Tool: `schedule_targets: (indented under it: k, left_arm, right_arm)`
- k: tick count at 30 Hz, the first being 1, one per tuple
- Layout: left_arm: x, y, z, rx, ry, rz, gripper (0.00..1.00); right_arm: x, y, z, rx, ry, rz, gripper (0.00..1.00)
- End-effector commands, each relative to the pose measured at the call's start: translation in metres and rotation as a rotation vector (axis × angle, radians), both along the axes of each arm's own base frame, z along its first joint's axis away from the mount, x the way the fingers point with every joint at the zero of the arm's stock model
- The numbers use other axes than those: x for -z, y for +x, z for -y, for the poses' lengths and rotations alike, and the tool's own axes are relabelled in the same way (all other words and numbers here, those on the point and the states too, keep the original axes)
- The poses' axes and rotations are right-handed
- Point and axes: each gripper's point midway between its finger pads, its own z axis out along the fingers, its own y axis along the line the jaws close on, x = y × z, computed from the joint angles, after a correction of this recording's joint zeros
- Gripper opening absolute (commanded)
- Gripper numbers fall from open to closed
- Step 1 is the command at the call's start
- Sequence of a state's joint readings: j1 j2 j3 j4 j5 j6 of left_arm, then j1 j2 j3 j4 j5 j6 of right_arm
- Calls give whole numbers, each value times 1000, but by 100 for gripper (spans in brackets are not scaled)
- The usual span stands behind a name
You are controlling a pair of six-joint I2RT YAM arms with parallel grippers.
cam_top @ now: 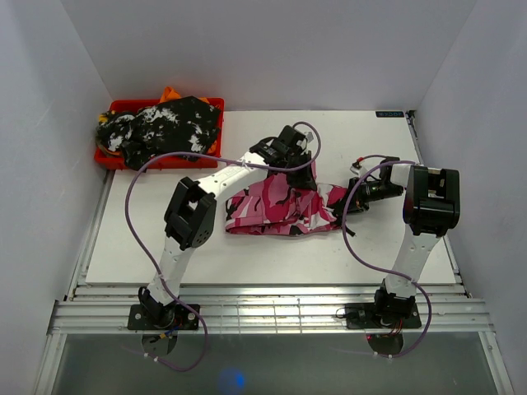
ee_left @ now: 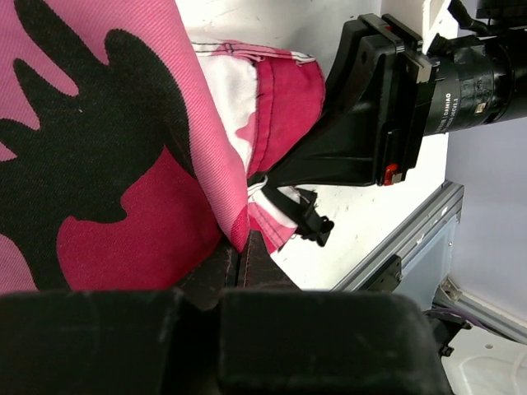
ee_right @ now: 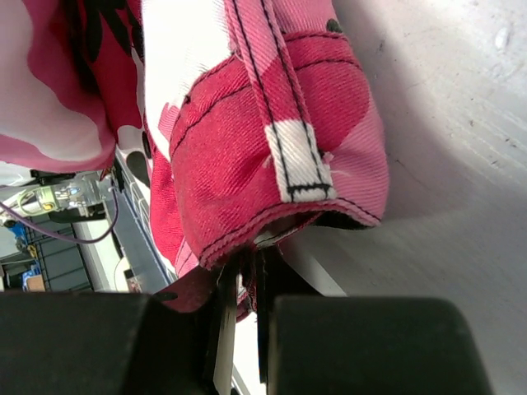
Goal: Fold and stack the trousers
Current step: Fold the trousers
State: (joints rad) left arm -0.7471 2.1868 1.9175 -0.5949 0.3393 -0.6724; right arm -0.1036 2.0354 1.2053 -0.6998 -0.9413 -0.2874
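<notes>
The left hand [ee_left: 241, 257] has its fingers pressed together on a fold of the pink trousers [cam_top: 276, 210], and the cloth edge goes down between the tips. The right hand [ee_right: 247, 267] pinches too, at the waistband just under a belt loop [ee_right: 300, 177]. Both hands stand near each other at the right end of the garment, which lies bunched in the middle of the counter [cam_top: 247, 259].

I judge that the step is a fold. To do it well, the right hand should stay low and hold its end still while the left hand carries its part, so that the cloth stays straight and not twisted. Then the left hand alone should bring its part over to the right hand and lay edge on edge. It is better to let go only when the layer rests flat, otherwise it may slide back.

The black-and-white garment [cam_top: 169, 127] waits in the red bin [cam_top: 212, 102], well apart at the far left.
</notes>
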Motion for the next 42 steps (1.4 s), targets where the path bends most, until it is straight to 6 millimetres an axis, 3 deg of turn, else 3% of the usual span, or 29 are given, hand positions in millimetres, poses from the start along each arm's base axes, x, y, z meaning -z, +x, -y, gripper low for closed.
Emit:
schedule_targets:
  k: [1,12,23,24,26,27,30,33,34,37,38,40,41,42]
  left_arm:
    - [-39,1,29,18,-112,59,0]
    - [-46,-28,63,70,-160,23,0]
    - [-8,-31,81,64,-141,-33,1]
    - [-3,-30,83,66,-139,-38,13]
    - [-8,-30,87,84,-163,-25,22]
    - [-11,-29,88,89,-173,-20,32]
    - [-23,-27,91,111,-199,12,50]
    - [-35,-22,81,119,-206,41,59]
    - [-46,-23,76,124,-218,52,71]
    - [-53,-19,56,139,-213,55,75]
    - [-69,-15,45,136,-231,76,76]
    - [-75,-16,30,167,-233,96,77]
    - [-95,-9,14,159,-257,134,81]
    - [-94,-8,5,170,-259,139,83]
  right_arm:
    - [-11,-1,-8,-6,48,19,8]
    - [-9,-4,-8,-2,41,26,8]
    - [-13,-5,-8,-1,47,34,8]
    - [-13,-5,-8,-2,45,36,8]
    - [-14,-6,-8,-1,43,34,9]
    - [-13,-6,-7,-1,36,35,10]
    - [-15,-5,-2,2,4,40,21]
    - [-21,4,20,29,-56,67,38]
    - [-27,8,34,56,-74,65,41]
    - [-34,6,68,65,-139,69,46]
    - [-42,14,79,69,-161,98,46]
    - [-50,16,96,45,-194,136,50]
    - [-64,19,101,38,-201,147,55]
    - [-74,21,101,21,-197,187,57]
